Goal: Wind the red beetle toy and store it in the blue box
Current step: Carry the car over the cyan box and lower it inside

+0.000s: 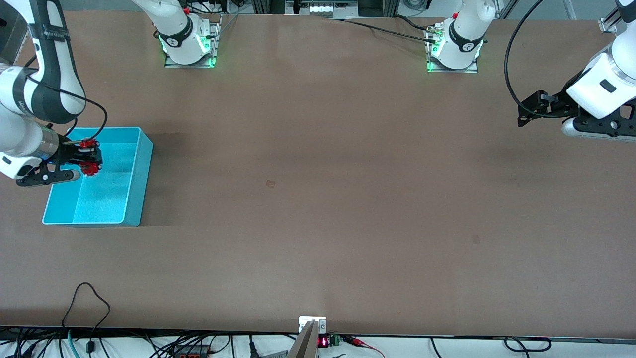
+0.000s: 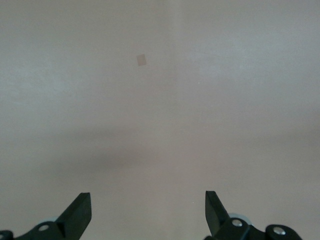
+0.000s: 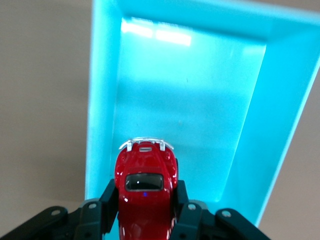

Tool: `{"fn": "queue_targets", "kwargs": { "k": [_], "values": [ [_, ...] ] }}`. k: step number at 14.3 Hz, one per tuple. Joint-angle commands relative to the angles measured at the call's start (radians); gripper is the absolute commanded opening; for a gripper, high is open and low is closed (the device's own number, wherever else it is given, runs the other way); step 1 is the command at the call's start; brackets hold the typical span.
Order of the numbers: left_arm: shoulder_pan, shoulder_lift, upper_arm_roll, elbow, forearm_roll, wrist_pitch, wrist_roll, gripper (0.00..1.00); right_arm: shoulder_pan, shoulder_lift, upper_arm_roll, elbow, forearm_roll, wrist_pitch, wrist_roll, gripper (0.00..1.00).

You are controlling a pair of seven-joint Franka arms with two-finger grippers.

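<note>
The red beetle toy [image 1: 89, 157] is gripped by my right gripper [image 1: 87, 158], which is shut on its sides and holds it over the open blue box [image 1: 134, 174] at the right arm's end of the table. In the right wrist view the toy [image 3: 146, 187] sits between the black fingers [image 3: 107, 197], its silvery bumper pointing into the blue box [image 3: 100, 100]. My left gripper [image 1: 527, 110] is open and empty, up in the air over the left arm's end of the table; its fingertips [image 2: 80, 212] show over bare tabletop.
The brown table [image 1: 318, 199] has a small dark mark [image 1: 270, 184] near its middle, also in the left wrist view [image 2: 142, 60]. Cables lie along the table's near edge. The two arm bases stand at the far edge.
</note>
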Motion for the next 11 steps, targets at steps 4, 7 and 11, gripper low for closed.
{"fn": "queue_targets", "kwargs": {
  "k": [4, 7, 11],
  "values": [
    [0.006, -0.011, 0.0, 0.001, -0.015, -0.003, 0.024, 1.0, 0.009, 0.055, -0.059, -0.122, -0.027, 0.139, 0.108, 0.0],
    [0.006, -0.011, 0.0, 0.001, -0.015, -0.003, 0.024, 1.0, 0.0, 0.105, -0.076, -0.164, -0.032, 0.261, 0.108, 0.0],
    [0.006, -0.011, 0.0, 0.001, -0.015, -0.003, 0.024, 1.0, -0.022, 0.191, -0.082, -0.165, -0.032, 0.354, 0.092, 0.0]
  ]
}}
